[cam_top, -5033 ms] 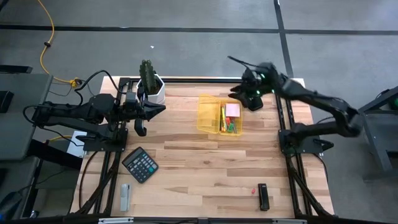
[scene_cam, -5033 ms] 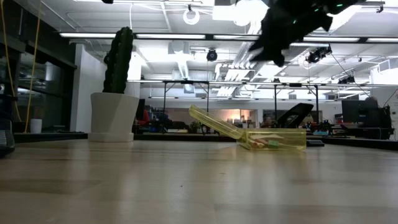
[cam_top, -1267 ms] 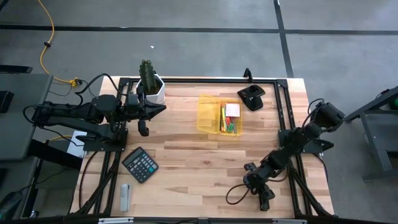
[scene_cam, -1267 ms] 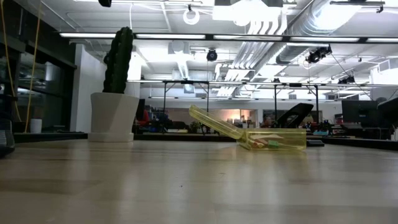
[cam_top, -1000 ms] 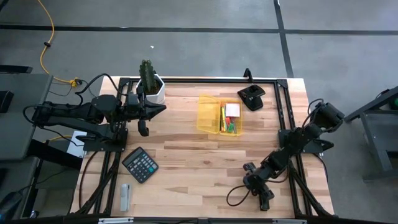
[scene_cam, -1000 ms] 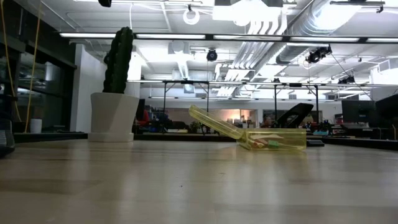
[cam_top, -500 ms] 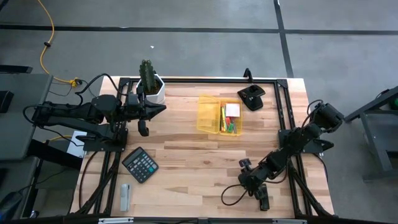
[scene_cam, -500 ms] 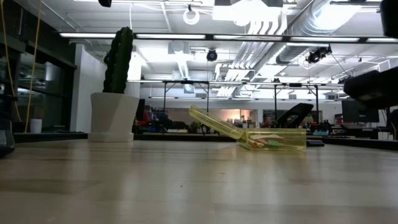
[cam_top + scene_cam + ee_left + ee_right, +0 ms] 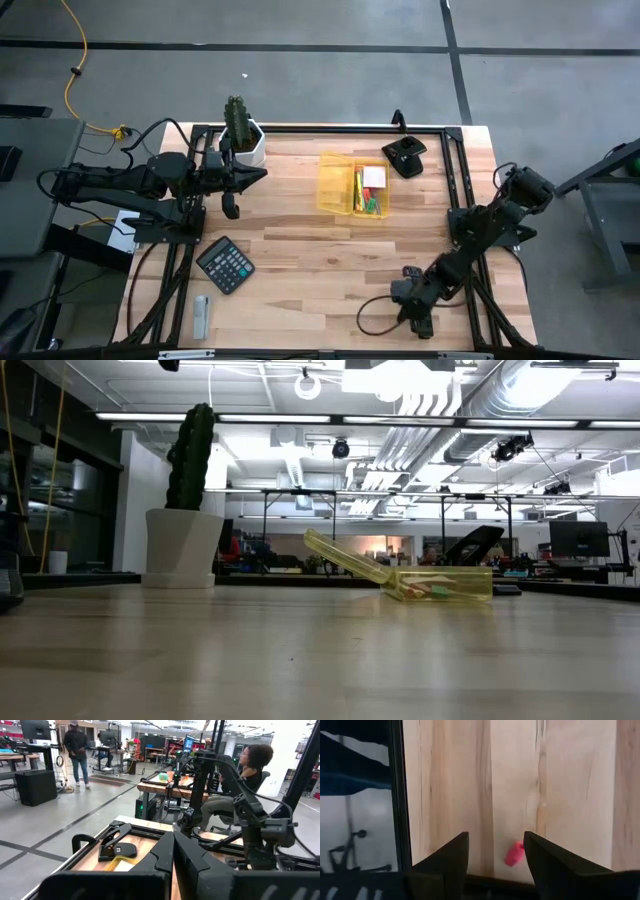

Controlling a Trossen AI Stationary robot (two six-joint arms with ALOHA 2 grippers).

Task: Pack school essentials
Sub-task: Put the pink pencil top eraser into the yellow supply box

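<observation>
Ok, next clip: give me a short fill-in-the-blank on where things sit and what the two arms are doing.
1. The yellow case lies with its lid ____.
2. The right gripper hangs over the table's front edge with jaws ____, a small red piece between them.
3. The left gripper waits beside the potted ____, jaws shut.
4. The calculator lies on the table's ____ side.

Missing words: open; open; cactus; left
</observation>
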